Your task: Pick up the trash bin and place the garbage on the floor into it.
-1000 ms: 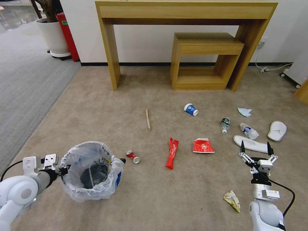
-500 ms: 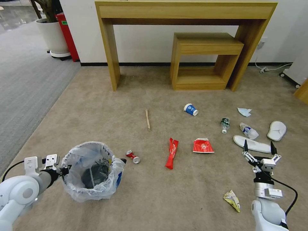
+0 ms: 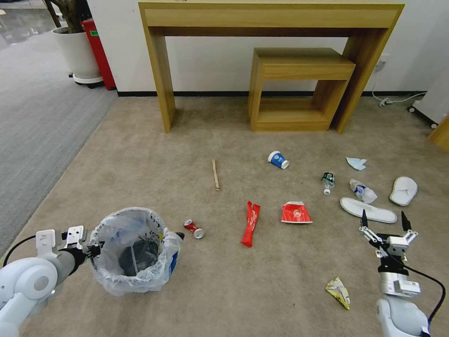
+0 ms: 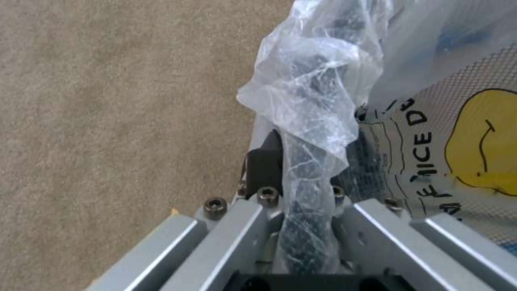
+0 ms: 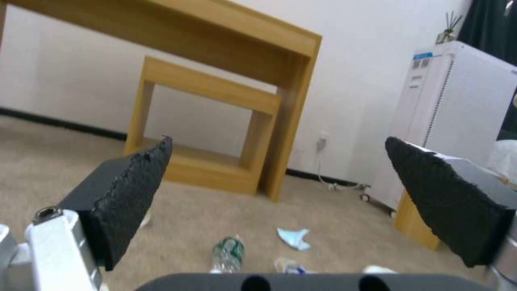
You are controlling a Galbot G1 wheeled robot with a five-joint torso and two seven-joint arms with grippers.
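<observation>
One gripper, the left gripper (image 3: 93, 248), clamps the bag-lined trash bin (image 3: 134, 250) at its rim on the beige carpet (image 3: 140, 154); the right gripper (image 3: 386, 225), jaws wide, has drawn back from the white slipper (image 3: 368, 210), grabbing nothing.

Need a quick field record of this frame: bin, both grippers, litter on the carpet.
bin: trash bin upright on the floor, nearer the robot's left, clear liner
left gripper: shut on the bin rim and liner
right gripper: open, empty, above carpet near the slipper
litter nearest bin: crushed can
mid carpet: red wrappers, cup, stick
near right arm: yellow wrapper
background: wooden tables
</observation>
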